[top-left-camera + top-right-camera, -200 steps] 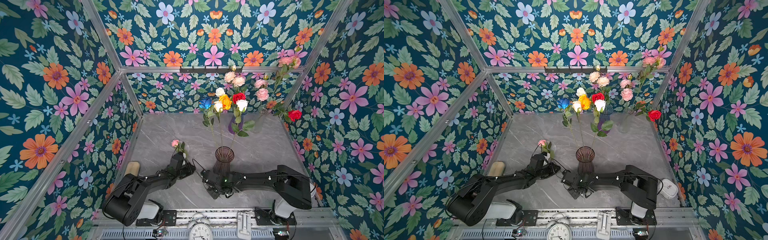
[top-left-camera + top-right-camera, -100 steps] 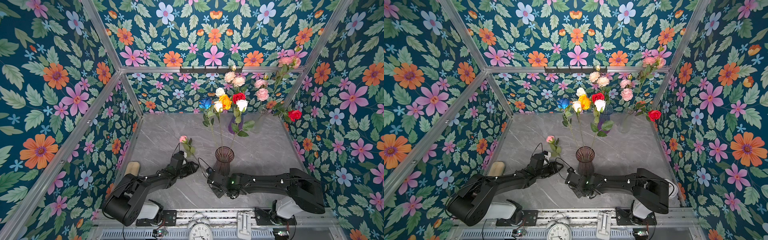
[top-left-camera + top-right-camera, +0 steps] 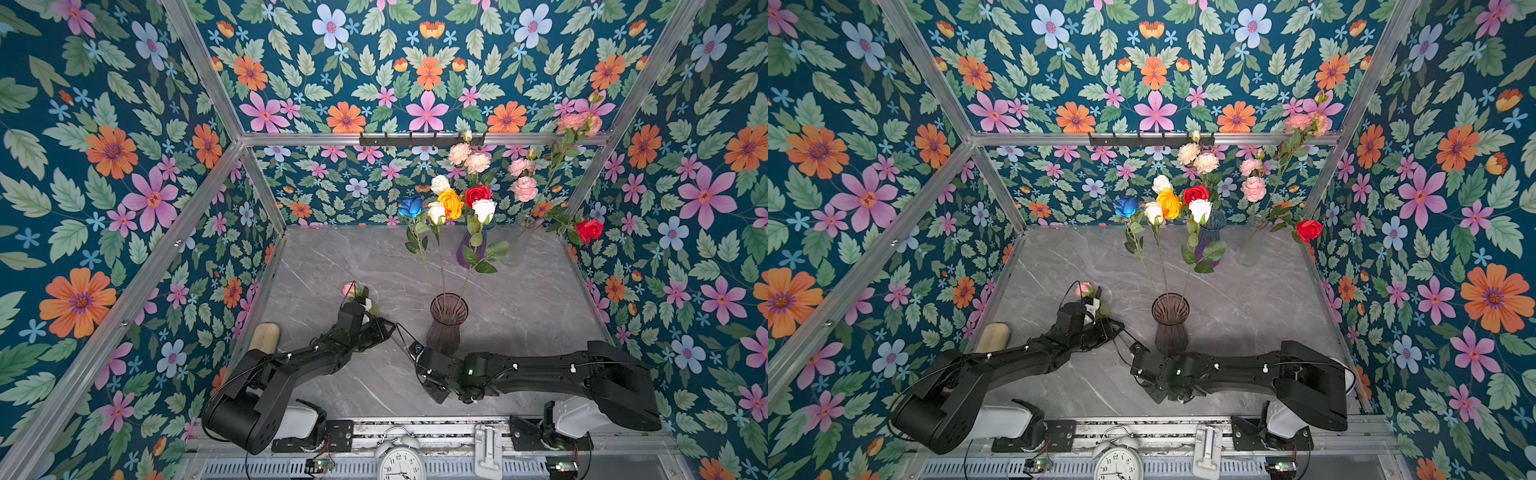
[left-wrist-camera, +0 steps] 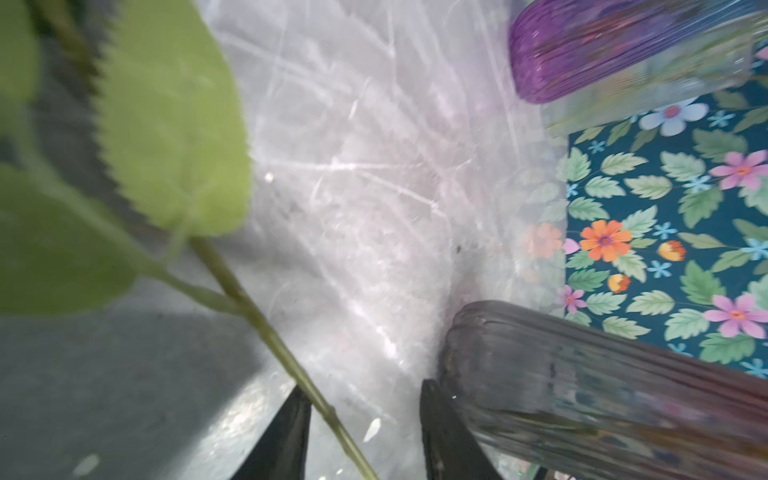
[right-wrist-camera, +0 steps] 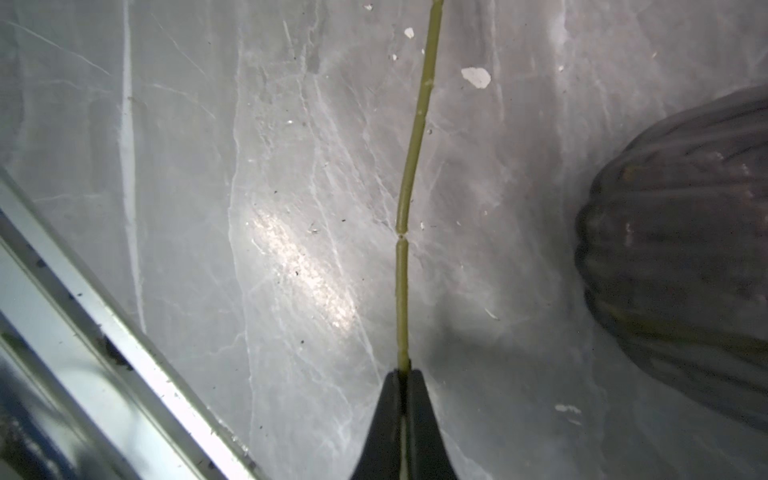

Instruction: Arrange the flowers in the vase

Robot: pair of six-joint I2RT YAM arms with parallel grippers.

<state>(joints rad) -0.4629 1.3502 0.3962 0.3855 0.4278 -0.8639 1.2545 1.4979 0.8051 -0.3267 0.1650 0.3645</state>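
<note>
A grey stone-look table top (image 3: 332, 257) with thin white lines is seen in both top views. It is shut in on three sides by walls (image 3: 104, 166) covered in dark blue paper with printed pink, orange and blue blooms. Shiny metal bars (image 3: 166, 249) are fixed along the corners. A black rail of hooks (image 3: 419, 139) is hung on the back wall, and a white clock (image 3: 401, 461) is set at the front edge. Small white specks are scattered on the table.

A brown ribbed glass vase (image 3: 448, 320) is stood near the middle of the table, with three long-stemmed flowers (image 3: 436, 214) already in it. More blooms are seen in a purple vase (image 3: 462, 257) and a clear vase (image 3: 519, 249) at the back.

A pink flower (image 3: 350, 289) is seen to the left of the brown vase, close to the left arm. Its stem (image 5: 402, 291) is pinched tight by the right pincer (image 5: 403, 374), whose jaws are closed on it. The left pincer (image 4: 363, 386) is partly open. The stem is seen between its fingers, leaning on one, not squeezed.
</note>
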